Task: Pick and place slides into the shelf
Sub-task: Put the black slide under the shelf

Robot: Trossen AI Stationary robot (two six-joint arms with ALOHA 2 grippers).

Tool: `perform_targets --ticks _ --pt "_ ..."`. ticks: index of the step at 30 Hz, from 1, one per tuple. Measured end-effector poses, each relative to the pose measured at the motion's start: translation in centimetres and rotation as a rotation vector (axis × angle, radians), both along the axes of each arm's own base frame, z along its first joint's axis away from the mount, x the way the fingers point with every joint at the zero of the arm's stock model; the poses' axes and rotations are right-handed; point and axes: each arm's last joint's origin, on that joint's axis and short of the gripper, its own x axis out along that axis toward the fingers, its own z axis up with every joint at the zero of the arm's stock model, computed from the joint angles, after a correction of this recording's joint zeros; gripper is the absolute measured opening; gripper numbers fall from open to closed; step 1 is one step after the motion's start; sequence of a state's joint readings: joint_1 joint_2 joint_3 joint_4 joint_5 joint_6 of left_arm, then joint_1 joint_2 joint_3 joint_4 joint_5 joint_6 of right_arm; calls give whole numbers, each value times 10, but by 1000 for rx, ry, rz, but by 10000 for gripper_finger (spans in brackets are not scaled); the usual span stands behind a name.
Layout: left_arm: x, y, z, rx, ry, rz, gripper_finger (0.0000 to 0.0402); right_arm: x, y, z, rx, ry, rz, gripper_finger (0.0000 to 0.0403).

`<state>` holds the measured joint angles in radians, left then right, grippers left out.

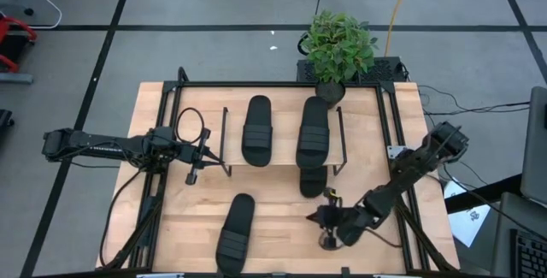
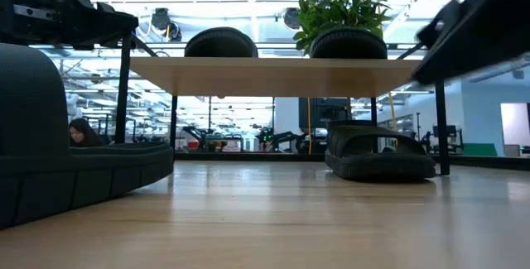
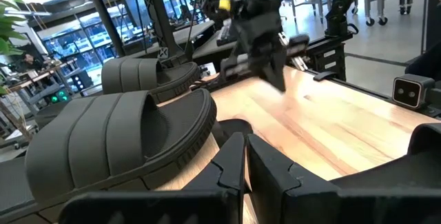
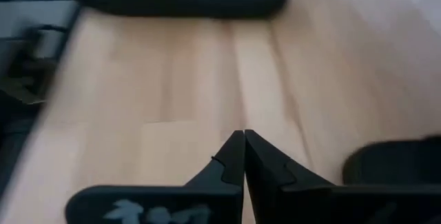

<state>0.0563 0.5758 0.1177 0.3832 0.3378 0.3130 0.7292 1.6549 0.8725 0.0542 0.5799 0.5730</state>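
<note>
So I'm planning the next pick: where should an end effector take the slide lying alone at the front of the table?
Probably across the ribbed strap of the front slide, coming straight down from above: it lies flat, sole down, and the raised strap is its only graspable ridge. The right end effector is nearest.

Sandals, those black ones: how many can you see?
4. Two sandals lie on the shelf: one left, one right. One sits partly under the shelf's front edge. One lies on the table near the front.

We see a wooden table (image 1: 188, 218) carrying the shelf (image 1: 282, 114) with two slides (image 1: 256, 130) on top, plus two slides (image 1: 235, 233) on the tabletop.
</note>
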Motion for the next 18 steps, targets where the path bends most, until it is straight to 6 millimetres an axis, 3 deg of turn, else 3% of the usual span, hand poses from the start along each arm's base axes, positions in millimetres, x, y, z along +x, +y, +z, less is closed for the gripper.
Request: perform_targets --ticks 3,8,14,18 --pt "0 0 0 -1 -1 0 26 -9 3 19 -25 -58 52 0" --pt "0 0 0 1 -4 1 26 -26 -4 54 -209 -172 40 0" --pt "0 0 1 5 -9 2 26 -43 -42 90 -294 -213 23 0" --pt "0 0 1 22 -14 1 26 -52 -74 96 -169 -303 142 0"
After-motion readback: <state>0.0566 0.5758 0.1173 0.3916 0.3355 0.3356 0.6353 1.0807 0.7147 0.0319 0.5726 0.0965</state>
